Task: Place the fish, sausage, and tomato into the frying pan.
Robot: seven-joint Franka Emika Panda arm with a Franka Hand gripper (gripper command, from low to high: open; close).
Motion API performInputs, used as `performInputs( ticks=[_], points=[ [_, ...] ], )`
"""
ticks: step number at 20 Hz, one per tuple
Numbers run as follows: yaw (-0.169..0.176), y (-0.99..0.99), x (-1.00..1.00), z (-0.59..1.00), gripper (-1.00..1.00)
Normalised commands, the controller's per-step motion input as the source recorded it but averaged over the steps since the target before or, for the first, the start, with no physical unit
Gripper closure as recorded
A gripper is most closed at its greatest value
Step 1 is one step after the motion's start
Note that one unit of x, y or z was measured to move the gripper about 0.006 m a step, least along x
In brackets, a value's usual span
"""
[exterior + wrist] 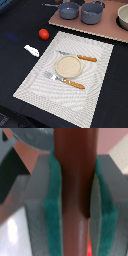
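Note:
In the wrist view my gripper (pixel 75 198) is shut on the sausage (pixel 75 158), a dark reddish-brown rod clamped between the green pads (pixel 53 203). A bit of blue-grey pan rim (pixel 30 138) shows behind it. In the exterior view the frying pan (pixel 68 10) stands at the back on a pink board, its thin handle pointing to the exterior view's left. The gripper itself is outside that view. The tomato (pixel 44 34) and the white fish (pixel 31 50) lie on the dark table, to the exterior view's left of the placemat.
A grey pot (pixel 92 13) stands beside the pan on the pink board (pixel 100 27). A white bowl (pixel 123 17) is at the exterior view's right edge. The striped placemat (pixel 35 85) carries a tan plate (pixel 68 66) and two pieces of orange-handled cutlery (pixel 87 58), (pixel 74 84).

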Motion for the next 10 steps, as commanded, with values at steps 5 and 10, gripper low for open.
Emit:
performInputs(
  ticks=[5,10],
  points=[
    [0.0,0.6,0.26,-0.29,1.0],
    [0.0,0.45,0.1,-0.02,-1.0]
  ],
)
